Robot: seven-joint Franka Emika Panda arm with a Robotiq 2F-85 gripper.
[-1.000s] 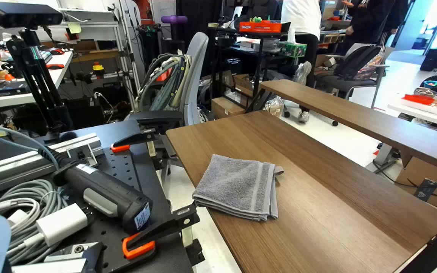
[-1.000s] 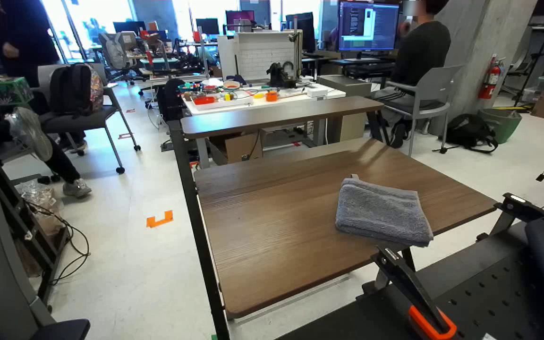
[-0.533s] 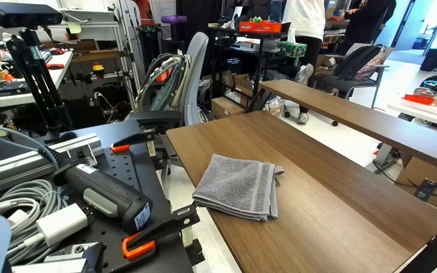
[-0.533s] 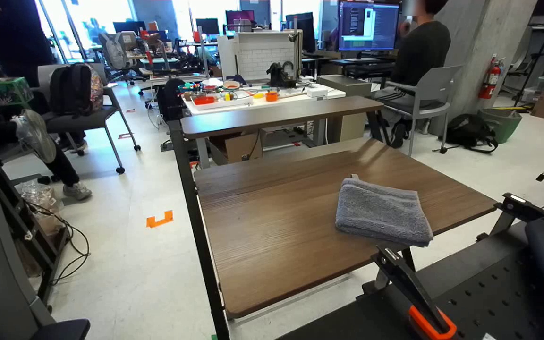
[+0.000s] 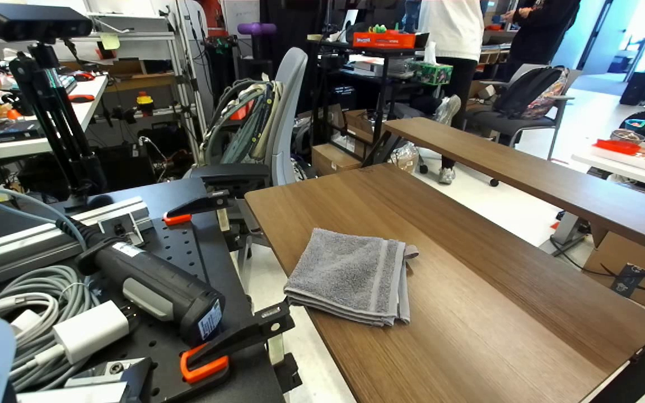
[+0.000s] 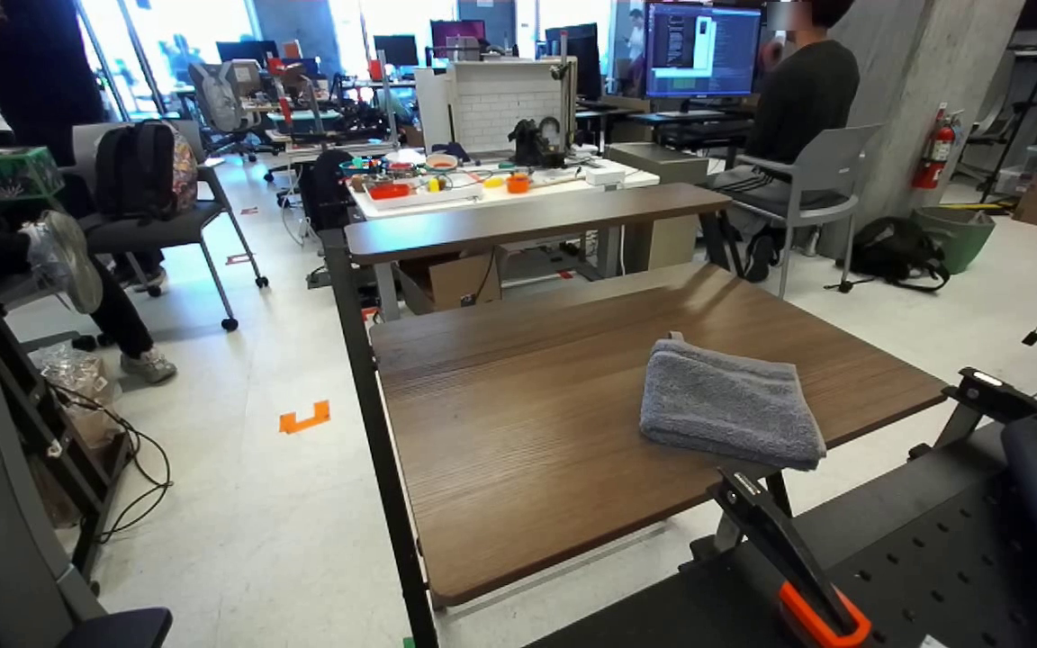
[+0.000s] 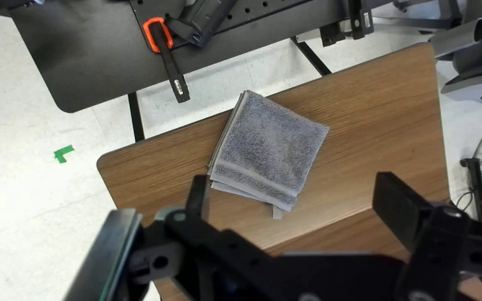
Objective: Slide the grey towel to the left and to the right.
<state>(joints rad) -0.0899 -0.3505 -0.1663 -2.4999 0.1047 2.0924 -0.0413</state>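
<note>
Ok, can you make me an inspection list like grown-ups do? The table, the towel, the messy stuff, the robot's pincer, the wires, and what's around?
Surface: brown table, wood-grained.
Job's things: grey towel, folded, one corner poking past the table's edge.
Clutter: black tool, white adapter and two orange-handled clamps on the black bench.
Robot: pincer open, holding nothing; seen only in the wrist view.
Cables: coiled grey cable on the bench.
Surroundings: seated person, fire extinguisher.
</note>
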